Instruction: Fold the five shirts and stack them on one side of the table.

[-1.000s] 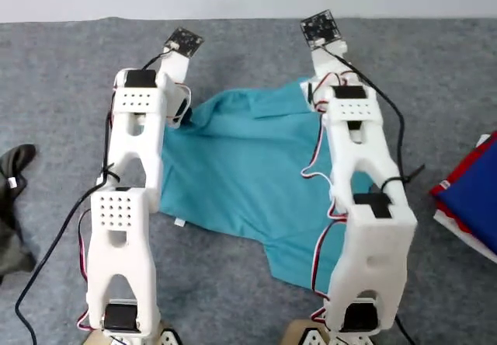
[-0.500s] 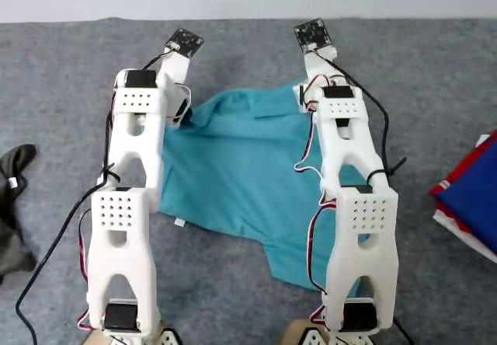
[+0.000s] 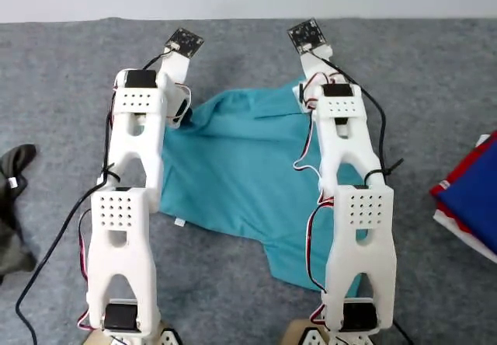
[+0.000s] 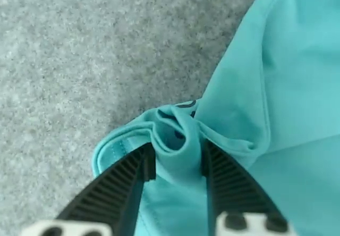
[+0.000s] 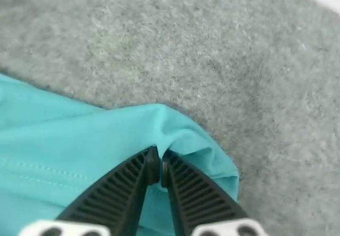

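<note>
Grey desk [image 3: 70, 65] was overlaid by the teal shirt [image 3: 233, 174], its far edge bunched in the left tool [image 4: 176, 153]; only a thin fold, seemingly, was pinched by the right tool [image 5: 159, 161] and could be lost on lifting.

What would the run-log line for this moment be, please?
left gripper: part open around shirt | right gripper: shut on shirt | shirt: spread out

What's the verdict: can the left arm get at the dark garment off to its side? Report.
Probably not yet: the left gripper is part open around a bunched fold of the teal shirt and must let go first. Only bare table lies between it and the dark garment.
</note>
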